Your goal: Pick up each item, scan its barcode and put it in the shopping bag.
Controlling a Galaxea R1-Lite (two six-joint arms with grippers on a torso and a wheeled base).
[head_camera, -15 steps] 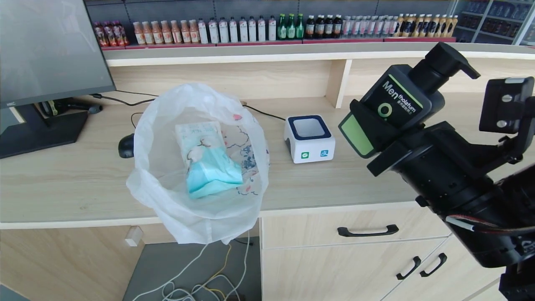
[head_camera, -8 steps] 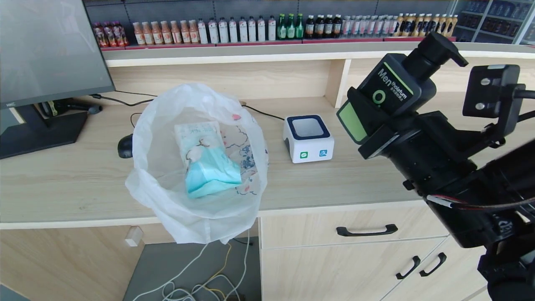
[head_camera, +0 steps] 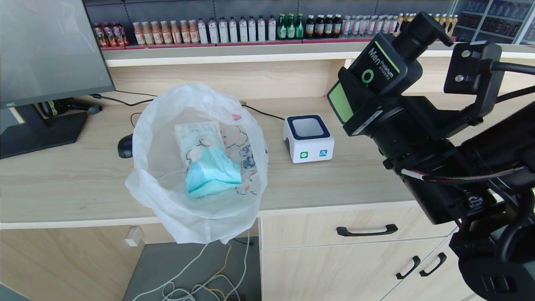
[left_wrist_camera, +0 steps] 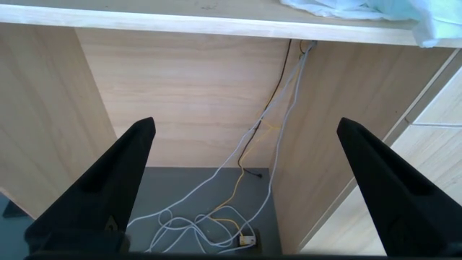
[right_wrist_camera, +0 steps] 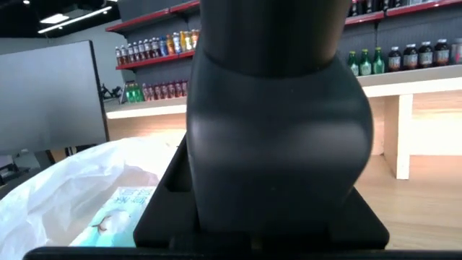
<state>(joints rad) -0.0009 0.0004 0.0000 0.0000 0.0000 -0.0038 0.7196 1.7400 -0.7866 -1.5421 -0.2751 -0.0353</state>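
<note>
Black right arm (head_camera: 434,138) bears red-and-white cables (head_camera: 423,177) and a two-screw bracket (head_camera: 472,69); left claw (left_wrist_camera: 244,124) has black wedge fingers (left_wrist_camera: 108,191).

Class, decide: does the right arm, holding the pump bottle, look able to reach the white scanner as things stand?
Probably yes. The right hand holds the bottle raised beside the scanner, and nothing stands between them on the counter.

Head overlooks counter (head_camera: 75,179); both wrists glimpse shopping bag (head_camera: 167,200).

Bare counter (head_camera: 276,179) separates the scanner (head_camera: 308,140) from the open bag (head_camera: 144,138).
</note>
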